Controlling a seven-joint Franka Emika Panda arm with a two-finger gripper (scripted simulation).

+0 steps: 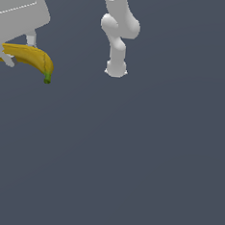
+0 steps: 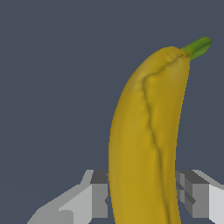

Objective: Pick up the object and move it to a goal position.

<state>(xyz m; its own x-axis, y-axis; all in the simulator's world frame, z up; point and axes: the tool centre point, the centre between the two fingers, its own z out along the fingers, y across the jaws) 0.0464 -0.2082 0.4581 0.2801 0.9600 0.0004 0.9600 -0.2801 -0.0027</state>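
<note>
In the exterior view the banana (image 1: 30,57) sits at the view's upper left, held beneath the white gripper (image 1: 15,60) — its green tip (image 1: 47,79) points down and toward the view's right, nothing under it but the flat grey ground (image 1: 129,159). Further right stands the arm's base and lower links (image 1: 119,38).

In the wrist view the banana (image 2: 146,135) fills the middle, its green tip (image 2: 199,46) at the far end. The two grey fingers (image 2: 98,192) press against it from either side — the claw is pinching the fruit.
</note>
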